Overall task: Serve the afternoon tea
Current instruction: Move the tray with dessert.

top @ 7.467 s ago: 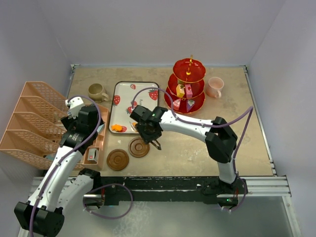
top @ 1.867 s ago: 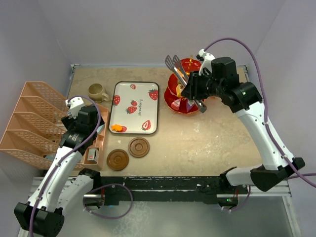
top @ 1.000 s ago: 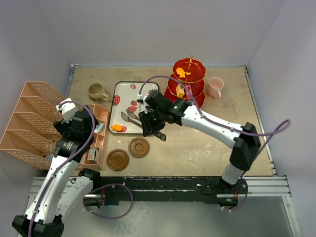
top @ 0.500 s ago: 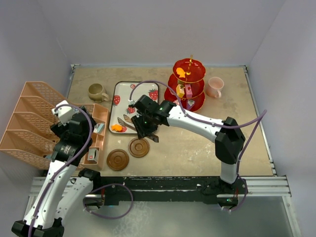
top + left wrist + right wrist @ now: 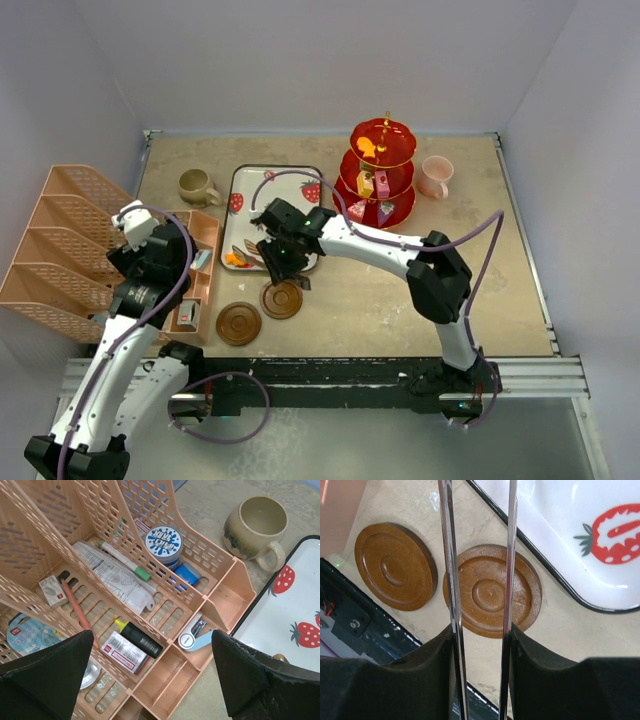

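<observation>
My right gripper [image 5: 283, 260] is shut on the long metal tweezers [image 5: 254, 257] over the near edge of the strawberry tray [image 5: 290, 180]. The tweezer tips lie beside an orange toy sweet [image 5: 234, 260] on that tray. In the right wrist view the tweezers' two arms [image 5: 509, 555] stand apart between my right gripper [image 5: 480, 680], above two brown coasters [image 5: 492, 591] [image 5: 395, 566]. The red three-tier stand [image 5: 381, 175] holds several sweets [image 5: 366, 184]. The pink mug [image 5: 436, 177] stands to its right. The olive mug [image 5: 197, 186] [image 5: 256, 527] stands left of the tray. My left gripper [image 5: 158, 262] [image 5: 152, 677] is open and empty.
A peach desk organizer [image 5: 70, 250] [image 5: 115, 585] with stationery fills the left side, under my left gripper. The coasters [image 5: 281, 298] [image 5: 239, 323] lie near the table's front edge. The tray's corner [image 5: 295, 615] shows by the olive mug.
My right arm came from the stand back to the tray with the tweezers and has kept moving left toward the orange sweet. My left arm shifted slightly over the organizer.
</observation>
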`<state>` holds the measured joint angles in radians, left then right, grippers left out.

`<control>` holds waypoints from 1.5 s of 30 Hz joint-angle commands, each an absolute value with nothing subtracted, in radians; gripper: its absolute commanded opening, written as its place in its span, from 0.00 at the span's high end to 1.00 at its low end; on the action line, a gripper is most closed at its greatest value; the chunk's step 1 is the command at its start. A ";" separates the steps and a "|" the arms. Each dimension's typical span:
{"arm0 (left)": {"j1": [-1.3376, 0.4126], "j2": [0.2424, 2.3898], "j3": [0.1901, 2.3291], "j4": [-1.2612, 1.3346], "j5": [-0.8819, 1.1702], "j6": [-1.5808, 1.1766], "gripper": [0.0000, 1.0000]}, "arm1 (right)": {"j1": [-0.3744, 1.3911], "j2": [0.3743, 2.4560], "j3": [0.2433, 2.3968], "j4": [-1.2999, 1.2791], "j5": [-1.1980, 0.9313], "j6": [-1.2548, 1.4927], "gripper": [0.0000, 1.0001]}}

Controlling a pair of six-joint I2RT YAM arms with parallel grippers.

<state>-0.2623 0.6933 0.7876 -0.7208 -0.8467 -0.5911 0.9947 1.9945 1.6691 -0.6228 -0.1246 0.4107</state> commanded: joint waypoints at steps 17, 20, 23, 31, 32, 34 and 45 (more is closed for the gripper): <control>-0.262 0.719 0.822 -0.687 -0.851 -0.587 0.01 | 1.018 2.026 1.741 -0.688 -0.141 0.289 0.57; -0.261 0.734 0.826 -0.689 -0.845 -0.586 0.01 | 1.022 2.013 1.720 -0.685 -0.132 0.280 0.57; -0.261 0.730 0.824 -0.695 -0.843 -0.589 0.01 | 1.022 2.011 1.721 -0.689 -0.081 0.284 0.58; -0.262 0.711 0.819 -0.699 -0.853 -0.595 0.01 | 1.020 2.017 1.766 -0.701 0.004 0.345 0.62; -0.262 0.714 0.821 -0.699 -0.853 -0.594 0.01 | 1.019 2.020 1.770 -0.705 0.024 0.352 0.62; -0.262 0.717 0.822 -0.699 -0.853 -0.593 0.01 | 1.019 2.026 1.781 -0.722 0.055 0.357 0.60; -0.262 0.744 0.823 -0.693 -0.825 -0.581 0.01 | 0.931 1.917 1.634 -0.711 0.034 0.373 0.63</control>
<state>-0.2623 0.7387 0.7879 -0.7197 -0.8322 -0.5892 0.9642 2.0422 1.6825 -0.7017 0.0357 0.3527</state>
